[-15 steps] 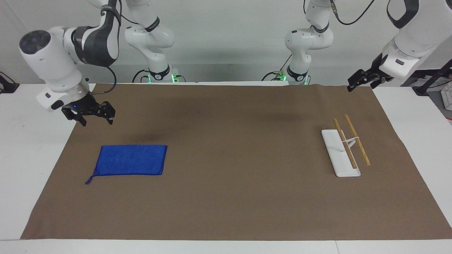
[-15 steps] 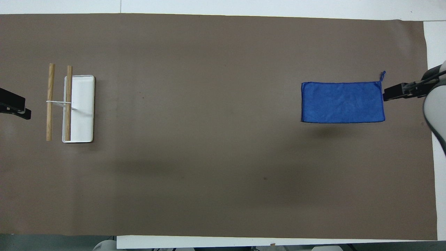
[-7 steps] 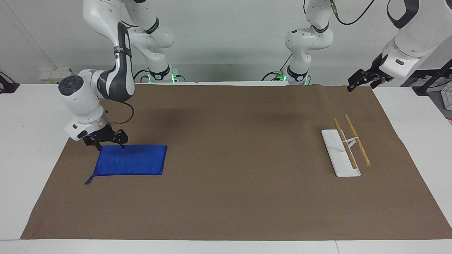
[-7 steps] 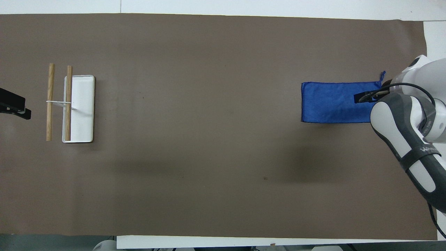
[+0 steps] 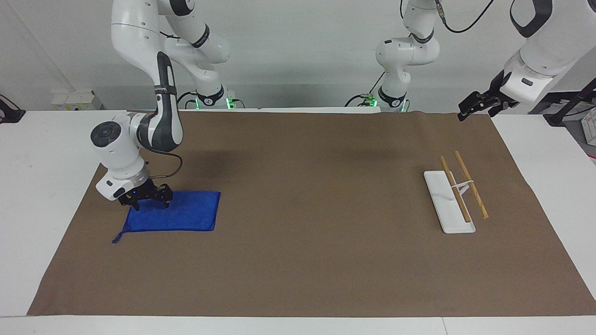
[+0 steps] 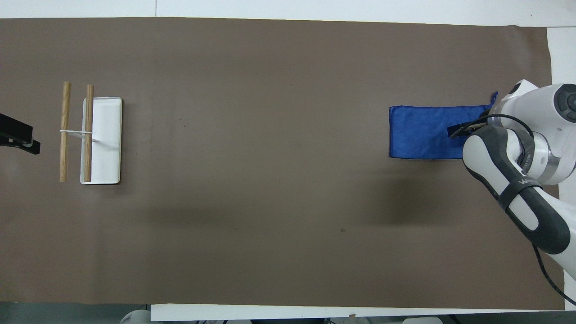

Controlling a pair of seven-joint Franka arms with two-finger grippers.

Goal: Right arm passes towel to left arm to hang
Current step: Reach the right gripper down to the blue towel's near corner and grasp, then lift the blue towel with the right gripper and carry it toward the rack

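The right arm's black clawed gripper (image 5: pixel 148 203) is down on the small bright blue terry towel (image 5: pixel 179 216), its fingers spread open over the towel's middle. The towel lies flat on the brown-covered counter (image 5: pixel 298 260) at the right arm's end. The left arm's slim black gripper (image 5: pixel 471 110) waits over the counter's edge; it is open.

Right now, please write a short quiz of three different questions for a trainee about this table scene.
1. True or false: the right gripper is down at the towel.
2. What stands on the white tray? A) rack with two wooden rods B) cup C) bottle
3. Fill in: the towel lies flat on the brown ___.

Key: 1 true; 2 A; 3 mat. The left gripper waits over the mat's side edge.
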